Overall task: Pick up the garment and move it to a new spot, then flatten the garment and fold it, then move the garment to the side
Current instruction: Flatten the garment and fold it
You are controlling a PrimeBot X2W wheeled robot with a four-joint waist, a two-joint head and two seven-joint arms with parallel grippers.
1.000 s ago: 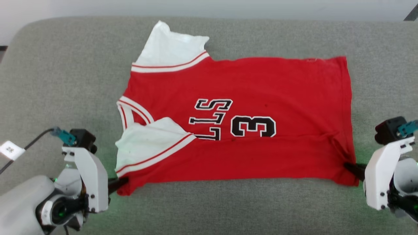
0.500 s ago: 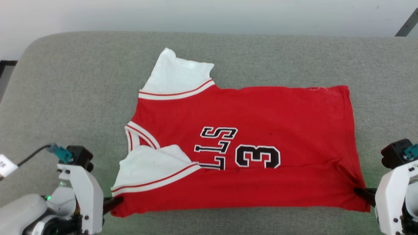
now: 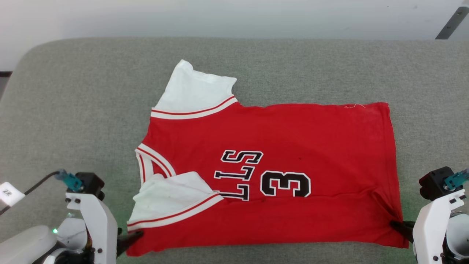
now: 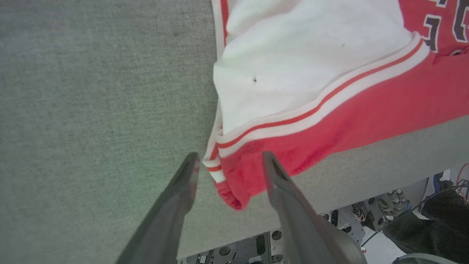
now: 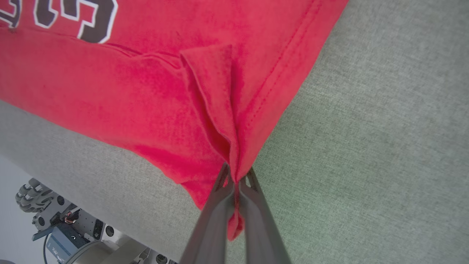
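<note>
The soft, limp garment (image 3: pixel 271 176) likely handles best by its corners: right hand (image 5: pixel 236 174) clamps the lower-right hem, left hand (image 4: pixel 230 158) gapes around the lower-left corner.

This looks like a robotics lab or test room, not a home. Beneath the left gripper (image 4: pixel 230 161), past the edge of the grey padded bench (image 4: pixel 91 91), there is a perforated metal plate (image 4: pixel 238 251), with loose wires (image 4: pixel 462 175) off to the gripper's right. Below and to the left of the right gripper (image 5: pixel 236 172) stand a roller-rimmed wheel (image 5: pixel 31 194) and a small blue-grey electronics box (image 5: pixel 62 238). Beside the left gripper's wrist, a cable (image 3: pixel 38 183) carries a paper tag (image 3: pixel 9 192). Far ahead of both grippers there is a bare pale wall (image 3: pixel 220 18).
</note>
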